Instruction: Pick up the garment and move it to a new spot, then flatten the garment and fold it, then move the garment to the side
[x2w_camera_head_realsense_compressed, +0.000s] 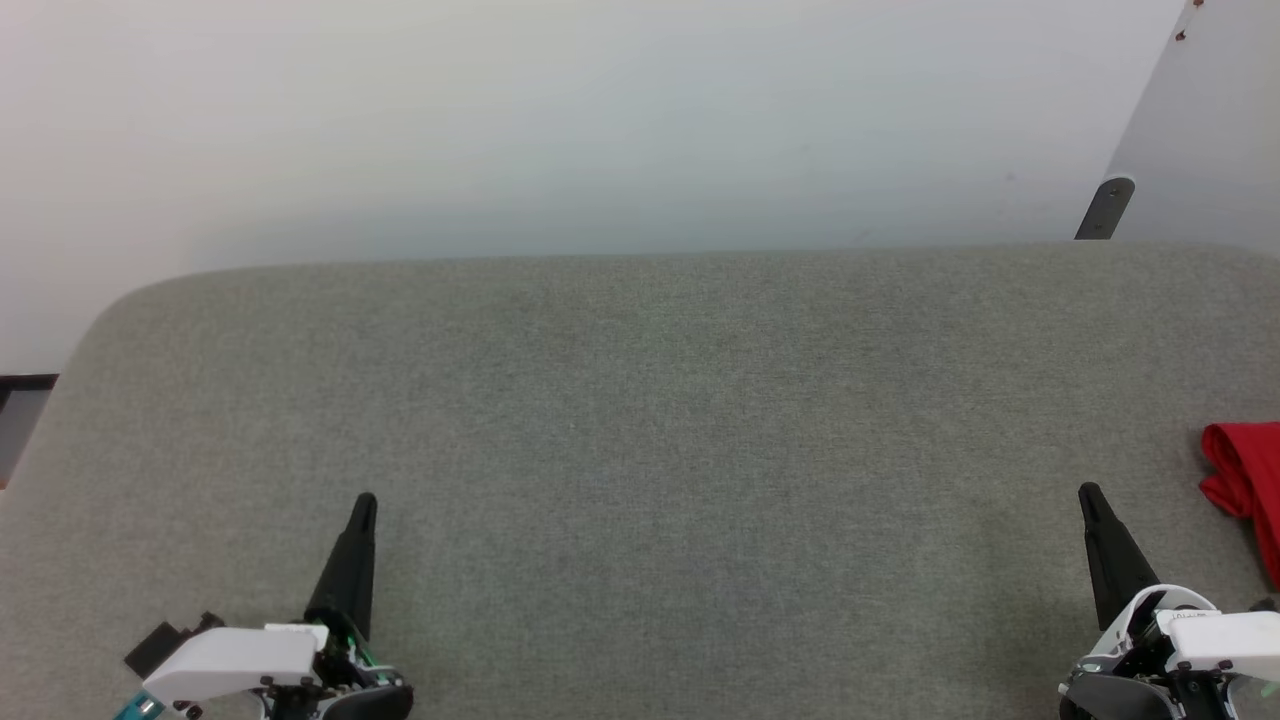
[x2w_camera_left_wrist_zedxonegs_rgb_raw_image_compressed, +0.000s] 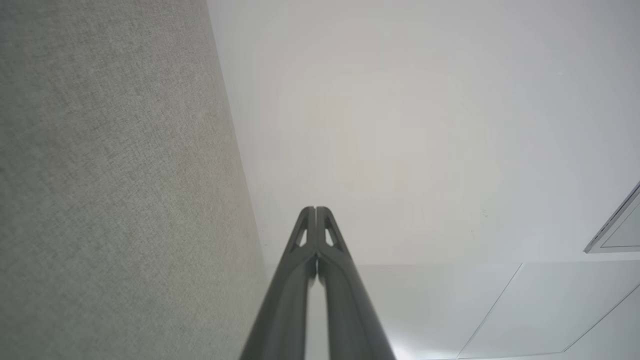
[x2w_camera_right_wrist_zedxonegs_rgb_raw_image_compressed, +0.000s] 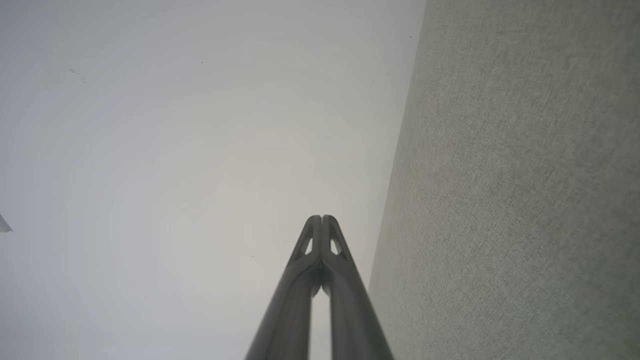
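A bunched piece of the red garment (x2w_camera_head_realsense_compressed: 1248, 480) lies on the grey fabric surface (x2w_camera_head_realsense_compressed: 640, 420) at the far right edge of the head view; the rest of it is cut off by the frame. My right gripper (x2w_camera_head_realsense_compressed: 1088, 492) hovers low at the right, shut and holding nothing, a short way left of the garment. At the lower left my left gripper (x2w_camera_head_realsense_compressed: 366, 500) is shut as well, far from the garment. In the left wrist view the left gripper (x2w_camera_left_wrist_zedxonegs_rgb_raw_image_compressed: 316, 208) has its fingertips pressed together, and the right gripper (x2w_camera_right_wrist_zedxonegs_rgb_raw_image_compressed: 321, 217) looks the same in the right wrist view.
A pale wall (x2w_camera_head_realsense_compressed: 600, 120) rises behind the grey surface's far edge. A pale panel (x2w_camera_head_realsense_compressed: 1200, 130) with a dark bracket (x2w_camera_head_realsense_compressed: 1105, 208) leans at the back right. The surface's rounded left corner (x2w_camera_head_realsense_compressed: 110, 300) drops off toward a dark strip (x2w_camera_head_realsense_compressed: 25, 382).
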